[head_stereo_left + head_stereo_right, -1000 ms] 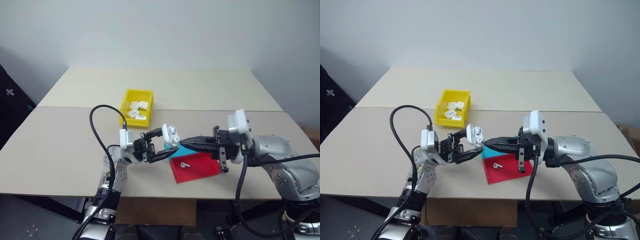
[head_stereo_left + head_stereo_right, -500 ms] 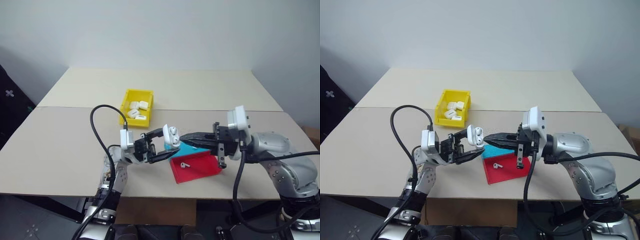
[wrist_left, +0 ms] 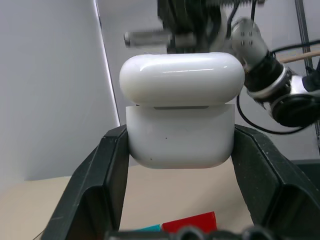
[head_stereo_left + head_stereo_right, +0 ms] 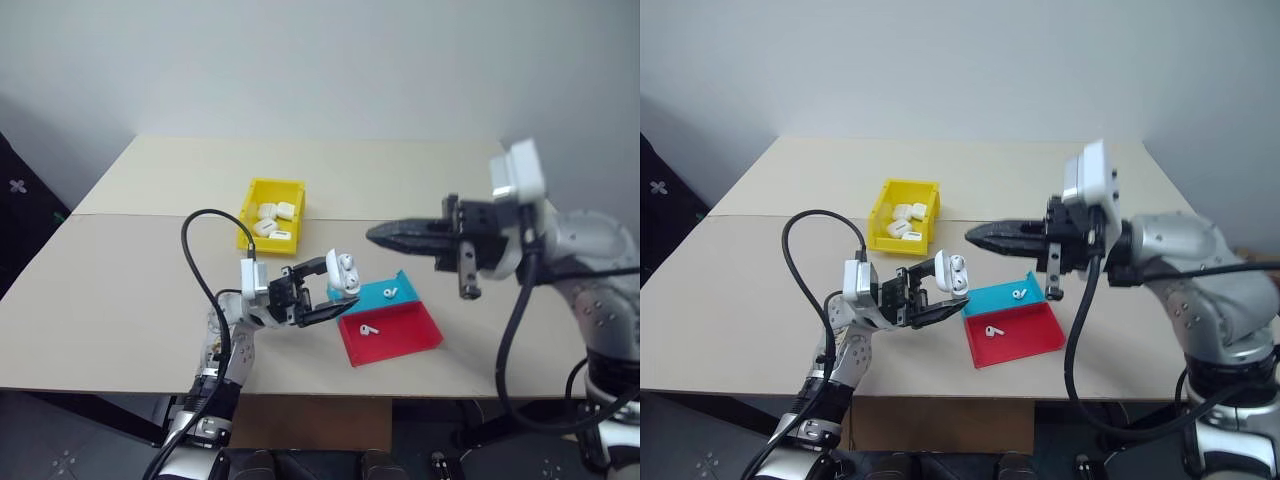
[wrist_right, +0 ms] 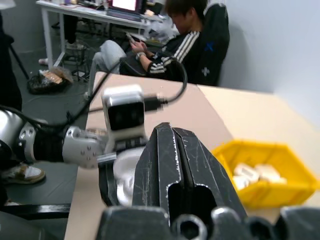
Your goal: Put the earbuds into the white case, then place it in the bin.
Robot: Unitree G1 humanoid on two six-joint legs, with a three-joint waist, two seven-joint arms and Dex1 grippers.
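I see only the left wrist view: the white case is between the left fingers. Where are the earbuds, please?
Observer: One earbud lies on the blue tray, the other earbud on the red tray. Both trays sit to the right of the white case.
Operator: Is the right arm carrying something?
Observer: No. The right gripper is shut, nothing shows between its fingers, and it hangs above the table.
Operator: Where is the drop place?
Observer: The yellow bin stands farther back, left of the case, with several white cases already in it.
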